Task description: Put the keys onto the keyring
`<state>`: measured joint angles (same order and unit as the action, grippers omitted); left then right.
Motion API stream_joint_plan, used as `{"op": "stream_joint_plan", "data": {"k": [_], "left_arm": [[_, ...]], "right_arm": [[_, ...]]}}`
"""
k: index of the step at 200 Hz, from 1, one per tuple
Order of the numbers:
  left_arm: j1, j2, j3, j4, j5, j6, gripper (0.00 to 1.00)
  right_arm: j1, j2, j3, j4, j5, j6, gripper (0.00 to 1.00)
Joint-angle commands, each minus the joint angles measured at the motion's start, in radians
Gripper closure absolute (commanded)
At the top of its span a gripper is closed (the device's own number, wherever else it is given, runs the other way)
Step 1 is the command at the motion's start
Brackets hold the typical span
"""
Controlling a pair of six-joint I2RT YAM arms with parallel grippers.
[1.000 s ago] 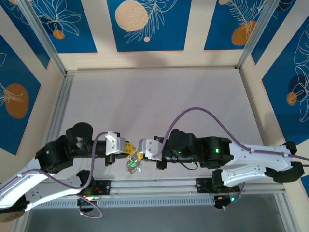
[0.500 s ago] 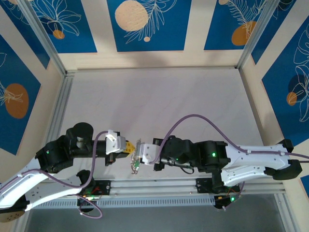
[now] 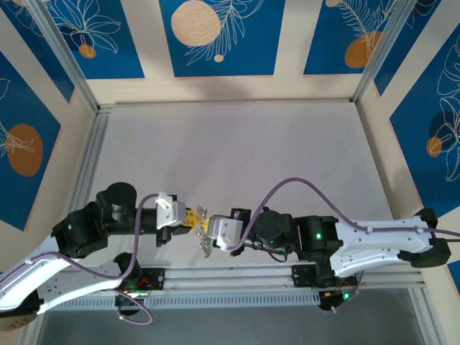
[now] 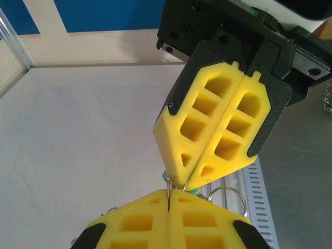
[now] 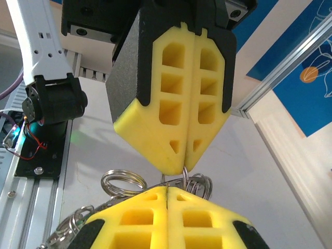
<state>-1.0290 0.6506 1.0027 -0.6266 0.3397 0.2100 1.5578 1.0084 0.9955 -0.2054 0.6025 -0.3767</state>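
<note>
My two grippers meet tip to tip just off the table's near edge. My left gripper (image 3: 194, 218) (image 4: 171, 192) is shut on a thin silvery wire of the keyring (image 4: 169, 182). My right gripper (image 3: 209, 229) (image 5: 167, 189) is shut on another thin wire of the same bunch. Its yellow fingers (image 4: 207, 132) point down at mine in the left wrist view, a green key tag (image 4: 194, 191) just behind their tips. Small silvery rings (image 5: 123, 182) and loops (image 5: 201, 185) hang beside the tips. The keys (image 3: 205, 245) dangle below both grippers, too small to tell apart.
The pale table (image 3: 230, 151) stretches away behind the grippers. An aluminium rail (image 3: 237, 277) runs along the near edge under the bunch. Purple cables (image 3: 302, 183) arc over both arms. A slotted rail (image 4: 257, 207) lies right of my left fingers.
The right wrist has rolled and its arm has shifted only slightly, its cable loop sinking lower. The left arm has barely moved. Both grippers stay shut on the bunch.
</note>
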Motion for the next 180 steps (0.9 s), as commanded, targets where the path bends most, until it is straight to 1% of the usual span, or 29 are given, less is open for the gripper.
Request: {"op": "stream_joint_plan", "data": {"k": [1, 21, 59, 95, 131, 157, 180], "left_arm": [[-0.009, -0.022, 0.008, 0.099, 0.019, -0.020, 1.00], [-0.009, -0.023, 0.007, 0.107, 0.021, -0.028, 1.00], [-0.009, -0.029, -0.002, 0.124, 0.016, -0.042, 1.00], [-0.008, -0.035, -0.019, 0.151, 0.004, -0.057, 1.00], [-0.008, -0.039, -0.021, 0.156, -0.008, -0.060, 1.00], [-0.007, -0.041, -0.022, 0.155, -0.015, -0.060, 1.00], [-0.008, -0.045, -0.024, 0.154, -0.025, -0.060, 1.00]], "right_arm": [[0.008, -0.016, -0.039, 0.051, 0.012, -0.019, 1.00], [0.018, -0.016, -0.058, 0.080, 0.044, -0.036, 1.00], [0.051, -0.016, -0.128, 0.246, 0.158, -0.153, 1.00], [0.058, -0.017, -0.171, 0.355, 0.186, -0.210, 1.00], [0.059, -0.014, -0.190, 0.396, 0.189, -0.228, 1.00], [0.058, -0.036, -0.196, 0.380, 0.160, -0.200, 0.90], [0.061, -0.054, -0.197, 0.344, 0.139, -0.164, 0.83]]}}
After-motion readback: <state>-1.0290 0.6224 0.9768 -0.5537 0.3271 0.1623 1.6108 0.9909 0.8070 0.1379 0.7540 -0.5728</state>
